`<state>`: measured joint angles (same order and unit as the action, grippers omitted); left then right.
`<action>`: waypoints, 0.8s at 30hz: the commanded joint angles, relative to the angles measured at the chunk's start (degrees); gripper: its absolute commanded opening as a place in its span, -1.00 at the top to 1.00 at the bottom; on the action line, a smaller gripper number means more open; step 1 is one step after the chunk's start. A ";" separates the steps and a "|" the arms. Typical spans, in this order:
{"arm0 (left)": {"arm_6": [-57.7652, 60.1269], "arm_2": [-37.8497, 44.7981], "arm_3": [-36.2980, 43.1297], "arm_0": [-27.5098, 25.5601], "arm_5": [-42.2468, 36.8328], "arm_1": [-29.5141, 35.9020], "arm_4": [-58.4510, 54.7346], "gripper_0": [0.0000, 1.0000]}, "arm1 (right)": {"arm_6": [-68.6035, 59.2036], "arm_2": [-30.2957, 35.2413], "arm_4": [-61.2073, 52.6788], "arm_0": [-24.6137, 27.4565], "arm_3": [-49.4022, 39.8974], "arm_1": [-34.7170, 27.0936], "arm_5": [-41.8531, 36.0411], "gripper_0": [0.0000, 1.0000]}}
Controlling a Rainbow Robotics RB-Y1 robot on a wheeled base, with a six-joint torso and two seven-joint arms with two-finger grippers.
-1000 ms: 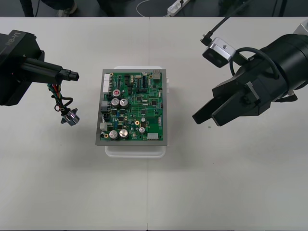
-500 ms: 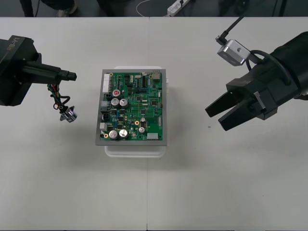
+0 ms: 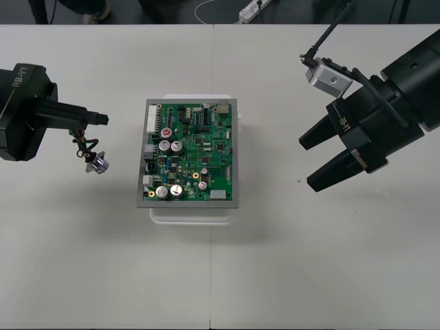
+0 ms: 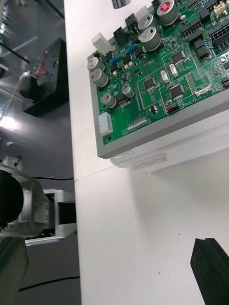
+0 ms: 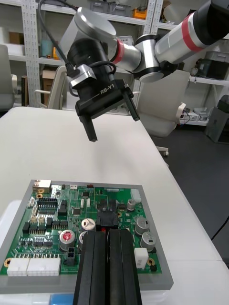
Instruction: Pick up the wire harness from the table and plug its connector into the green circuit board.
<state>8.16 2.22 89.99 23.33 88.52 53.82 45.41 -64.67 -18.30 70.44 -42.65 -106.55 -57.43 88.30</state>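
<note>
Left of the board [image 3: 191,155], my left claw [image 3: 89,117] pinches the harness [image 3: 84,144], plug [image 3: 103,118] aimed boardward; right claw [image 3: 313,162] spread, standing clear.

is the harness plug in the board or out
Out. The black plug is held in the shut left end effector, apart from the green circuit board; wires and socket dangle beneath.

The circuit board [image 3: 191,152] sits on its base [image 3: 192,214] at the centre of the frame, on the worktop [image 3: 289,275]. At the left edge, slightly above the middle, the left gripper [image 3: 96,118] points right toward the board without touching it. The wire harness [image 3: 84,142] hangs from its fingers, with the socket [image 3: 98,163] lowest, between gripper and board. The right gripper [image 3: 316,161] stands at the right, well apart from the board.
</note>
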 commanded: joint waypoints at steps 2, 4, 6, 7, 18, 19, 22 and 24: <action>-2.71 1.82 0.01 -1.97 1.48 2.61 0.91 1.00 | 0.95 2.30 2.69 0.03 -2.26 -0.23 0.56 -1.00; -3.15 1.82 0.01 -2.76 1.48 2.52 0.91 1.00 | 1.22 3.09 3.83 0.03 -2.35 0.39 0.56 -1.00; -3.59 1.82 -0.07 -3.20 1.48 2.35 0.91 1.00 | 1.39 3.97 5.24 0.11 -2.61 1.27 0.56 -1.00; -3.94 1.74 -0.16 -3.29 1.48 2.35 0.91 1.00 | 1.39 4.59 6.38 0.03 -3.14 1.71 0.56 -1.00; -8.60 -2.48 -3.68 -3.20 1.48 2.35 -0.05 1.00 | 1.74 8.37 11.39 0.11 -7.18 4.96 0.56 -1.00; -8.77 -2.48 -3.59 -3.29 1.48 2.35 0.12 1.00 | 1.83 8.63 11.48 0.03 -7.36 5.49 0.56 -1.00; -9.39 -3.01 -4.12 -3.20 1.48 2.35 0.30 1.00 | 2.36 9.07 12.27 0.03 -8.24 6.19 0.56 -1.00; -9.91 -3.71 -4.73 -3.20 1.48 2.35 0.30 1.00 | 2.71 9.25 13.41 0.03 -9.29 6.45 0.56 -1.00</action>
<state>-1.34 -0.18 85.78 20.59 88.52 53.82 46.16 -64.67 -11.33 82.28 -42.62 -113.10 -52.01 88.61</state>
